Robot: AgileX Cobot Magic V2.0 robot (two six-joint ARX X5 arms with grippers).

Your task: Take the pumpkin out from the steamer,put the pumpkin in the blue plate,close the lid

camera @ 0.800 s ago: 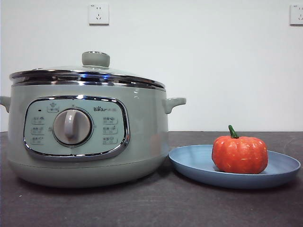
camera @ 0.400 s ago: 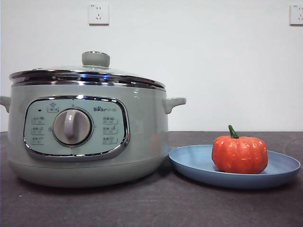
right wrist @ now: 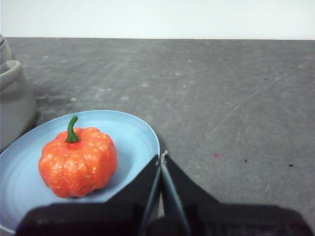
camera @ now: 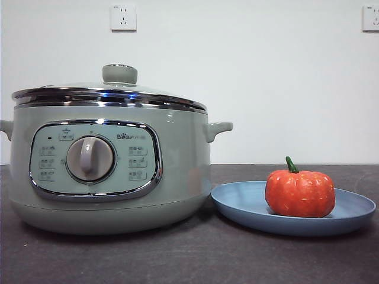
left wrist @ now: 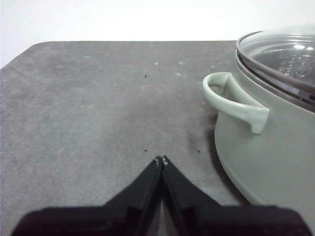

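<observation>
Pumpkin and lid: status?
Left tool and right tool shut, empty. Pumpkin on blue plate. Lid on steamer. Nothing obstructing.

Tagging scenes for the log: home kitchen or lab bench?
Likely a lab bench staged as a kitchen: bare grey table, blank white wall with sockets, only a steamer and toy pumpkin on a plate.

We see no change across the front views; the pumpkin, the blue plate, the lid and the steamer show none.
</observation>
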